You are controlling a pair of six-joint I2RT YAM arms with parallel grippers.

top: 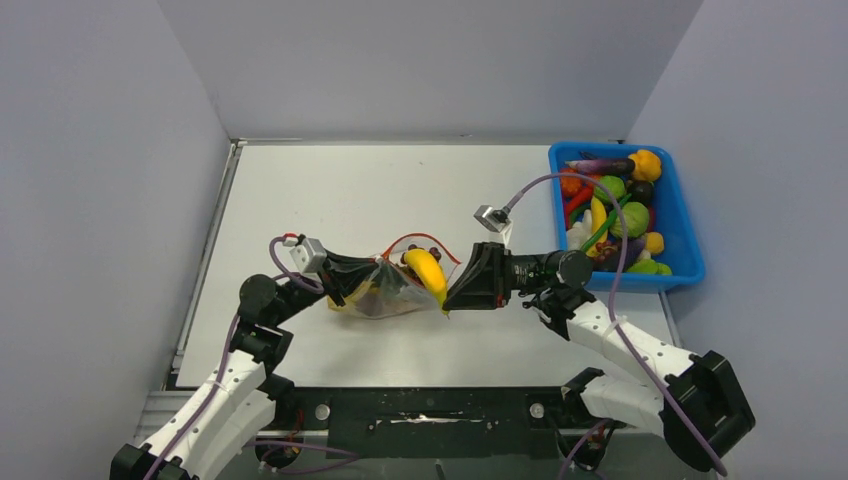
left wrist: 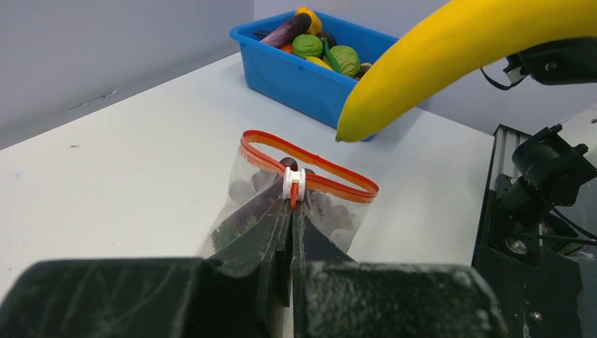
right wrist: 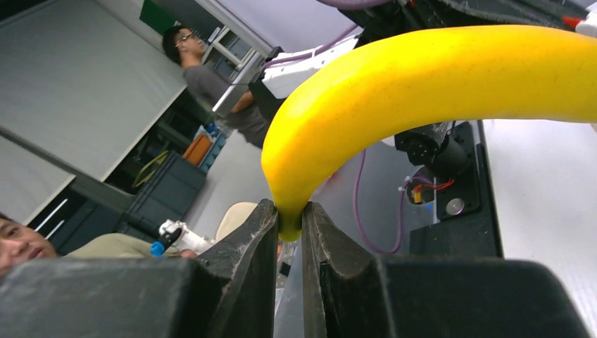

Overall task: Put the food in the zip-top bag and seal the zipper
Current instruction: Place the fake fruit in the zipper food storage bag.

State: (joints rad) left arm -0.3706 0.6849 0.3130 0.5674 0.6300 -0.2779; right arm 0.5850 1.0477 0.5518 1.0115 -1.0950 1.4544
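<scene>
The clear zip-top bag [top: 385, 290] lies mid-table, its red zipper [left wrist: 310, 165] spread in an open loop with a white slider [left wrist: 293, 182]. Purple grapes [left wrist: 246, 189] and a green-crowned piece show through the plastic. My left gripper [left wrist: 293, 204] is shut on the bag's mouth edge just below the slider; it also shows in the top view [top: 345, 280]. My right gripper [right wrist: 288, 218] is shut on one tip of the yellow banana [right wrist: 422, 84]. The banana [top: 427, 272] hangs over the bag's mouth, its free tip [left wrist: 352, 130] above the zipper loop.
A blue bin [top: 680, 255] at the right holds several more toy fruits and vegetables; it also shows in the left wrist view [left wrist: 296, 77]. White walls close the table at left, back and right. The black mounting rail runs along the near edge.
</scene>
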